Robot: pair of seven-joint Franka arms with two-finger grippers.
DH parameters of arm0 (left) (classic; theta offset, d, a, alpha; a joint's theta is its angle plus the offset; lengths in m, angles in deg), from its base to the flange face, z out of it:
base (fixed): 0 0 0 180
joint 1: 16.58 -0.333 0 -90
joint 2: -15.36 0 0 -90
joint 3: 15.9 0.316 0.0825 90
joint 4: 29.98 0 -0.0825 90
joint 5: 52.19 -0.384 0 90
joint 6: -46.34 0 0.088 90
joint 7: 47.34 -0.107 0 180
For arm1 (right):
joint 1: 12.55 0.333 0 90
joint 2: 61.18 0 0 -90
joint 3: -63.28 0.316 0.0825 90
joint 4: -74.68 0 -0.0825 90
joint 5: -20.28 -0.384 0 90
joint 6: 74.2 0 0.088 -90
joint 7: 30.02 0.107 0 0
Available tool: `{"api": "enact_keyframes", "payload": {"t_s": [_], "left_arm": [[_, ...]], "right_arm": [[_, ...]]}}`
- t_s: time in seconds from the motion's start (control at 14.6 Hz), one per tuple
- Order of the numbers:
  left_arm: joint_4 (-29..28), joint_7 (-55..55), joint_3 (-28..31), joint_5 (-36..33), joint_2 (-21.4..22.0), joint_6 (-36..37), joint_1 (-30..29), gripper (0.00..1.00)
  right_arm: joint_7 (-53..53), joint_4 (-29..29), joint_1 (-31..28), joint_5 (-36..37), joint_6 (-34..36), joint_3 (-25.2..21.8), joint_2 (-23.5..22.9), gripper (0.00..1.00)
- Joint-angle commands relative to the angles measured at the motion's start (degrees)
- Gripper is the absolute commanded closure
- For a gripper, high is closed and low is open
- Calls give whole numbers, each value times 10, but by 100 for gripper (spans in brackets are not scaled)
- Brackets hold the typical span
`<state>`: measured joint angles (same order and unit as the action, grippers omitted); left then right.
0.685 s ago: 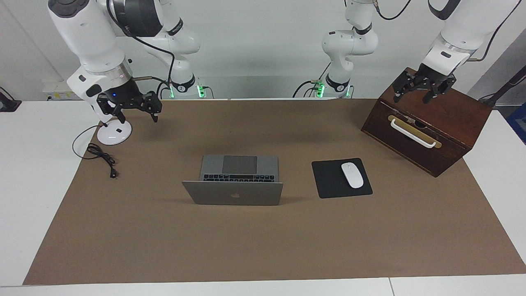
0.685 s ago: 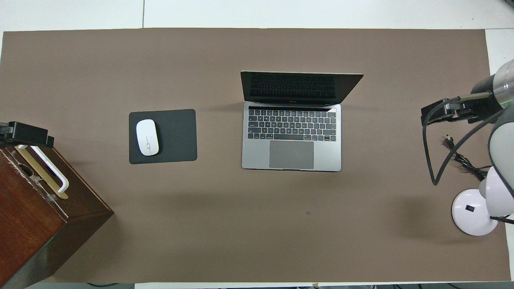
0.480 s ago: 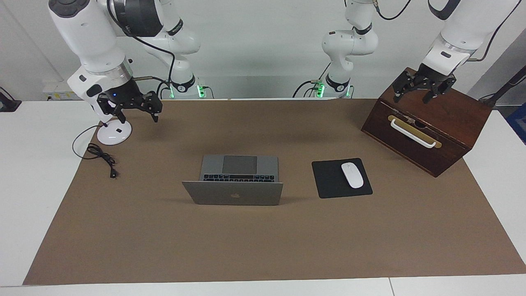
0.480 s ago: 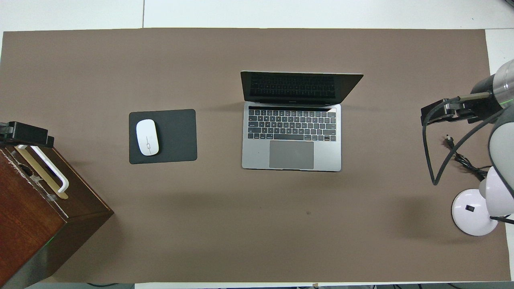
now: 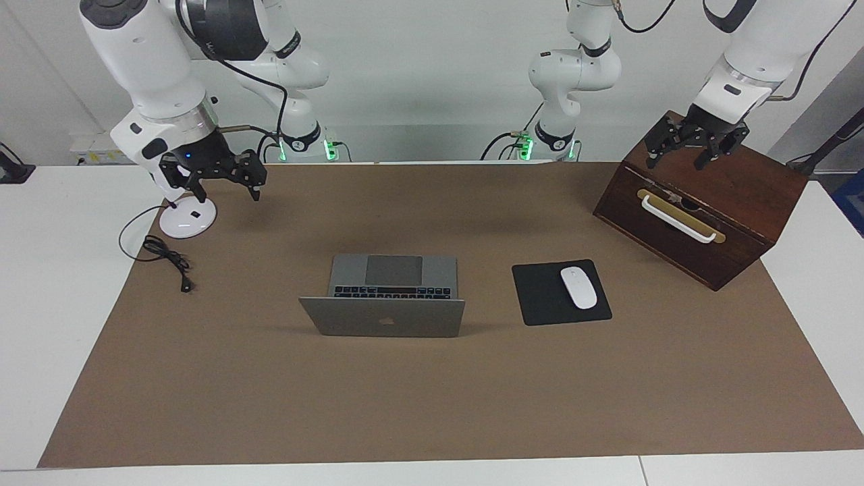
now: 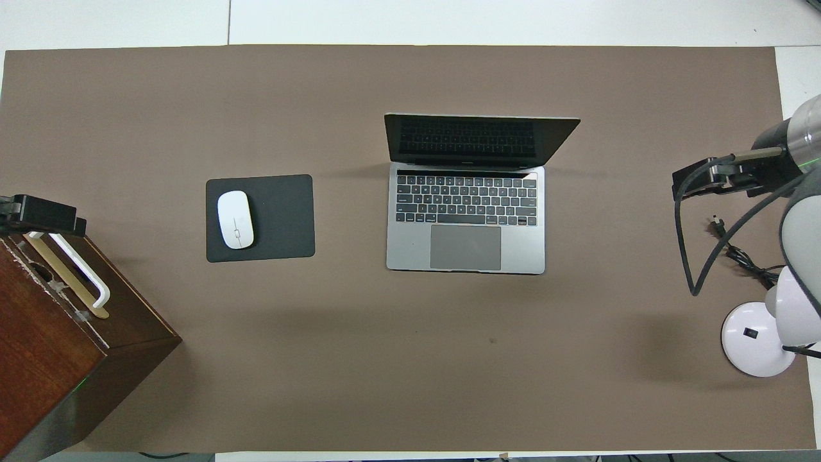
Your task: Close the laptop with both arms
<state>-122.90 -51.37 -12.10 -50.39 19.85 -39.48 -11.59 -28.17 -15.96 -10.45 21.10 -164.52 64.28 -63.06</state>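
- The laptop [image 5: 383, 297] is seen open in the middle of the brown mat [image 5: 432, 405] that is laid on the table [image 5: 40, 283]. Its lid is stood up, and its keys and trackpad are turned toward the robots.
- The right end effector [image 5: 228, 177] is held up in the air over the mat's corner at the right arm's end of the table, well apart from the laptop. Its fingers are spread, and nothing is held in them.
- The left end effector [image 5: 687, 143] is held over the top of the brown wooden box [image 5: 702, 202] at the left arm's end of the table. Its fingers are spread too, with nothing between them.
- A black mouse pad [image 5: 540, 297] is laid beside the laptop, toward the left arm's end, and a white mouse [image 5: 578, 287] is set on it.
- A round white lamp base [image 5: 187, 217] and a black cable [image 5: 165, 260] are seen near the right end effector.
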Motion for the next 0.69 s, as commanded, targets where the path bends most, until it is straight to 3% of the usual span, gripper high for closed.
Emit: {"api": "enact_keyframes", "payload": {"t_s": [0.0, 0.62], "left_arm": [[-19, 6, 4, -12, 16, -5, 6, 0], [-21, 7, 3, -12, 16, -13, 6, 0]], "right_arm": [[6, 4, 0, -4, -7, 1, -3, 0], [2, -4, -7, -38, -20, 1, -1, 0]]}}
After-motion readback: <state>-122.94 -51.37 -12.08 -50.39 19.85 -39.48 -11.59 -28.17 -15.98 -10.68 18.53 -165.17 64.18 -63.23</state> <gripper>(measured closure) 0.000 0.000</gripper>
